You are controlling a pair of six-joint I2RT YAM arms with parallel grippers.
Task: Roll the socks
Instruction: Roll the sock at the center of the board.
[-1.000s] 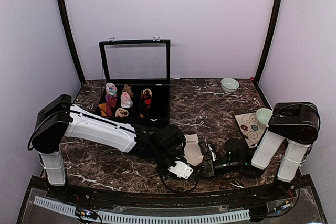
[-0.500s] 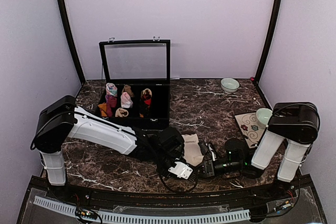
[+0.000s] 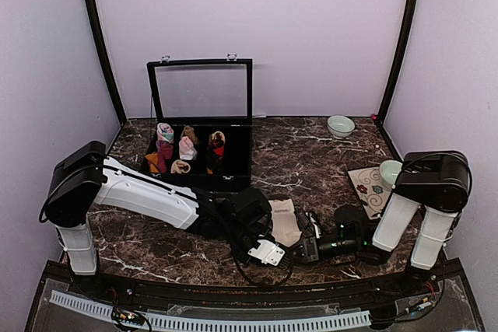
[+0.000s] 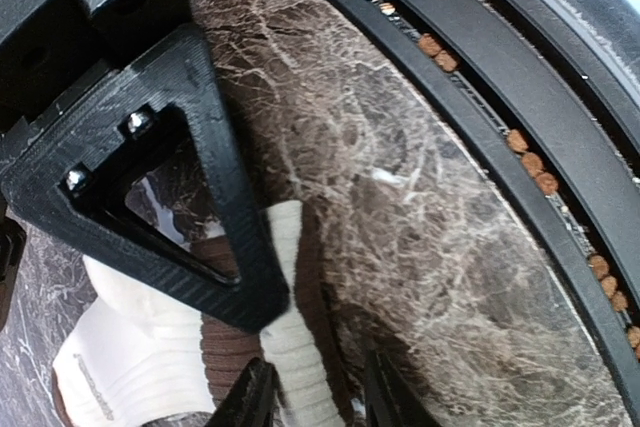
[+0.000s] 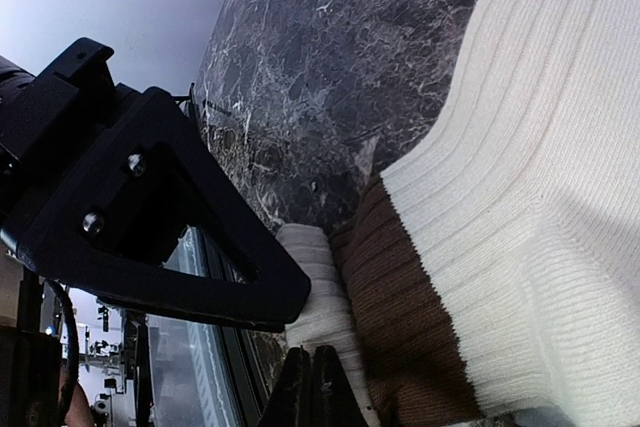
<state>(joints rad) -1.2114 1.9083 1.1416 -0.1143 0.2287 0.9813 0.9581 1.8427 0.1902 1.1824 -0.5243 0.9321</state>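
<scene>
The cream sock (image 3: 285,220) lies near the front edge of the table (image 3: 311,153); the left gripper (image 4: 315,402) is part open at its brown-banded cuff (image 5: 400,292); the right gripper (image 5: 310,389) is clenched, tips beside it; a shallow pinch may slip, or crowded fingers collide.

Left tool (image 3: 286,254) half-closed, right tool (image 3: 303,252) shut, tips meeting low.

No text, label, brand or number is legible in any view. One faint grey mark on the cream ribbed sock (image 4: 120,377) is too blurred to read.
</scene>
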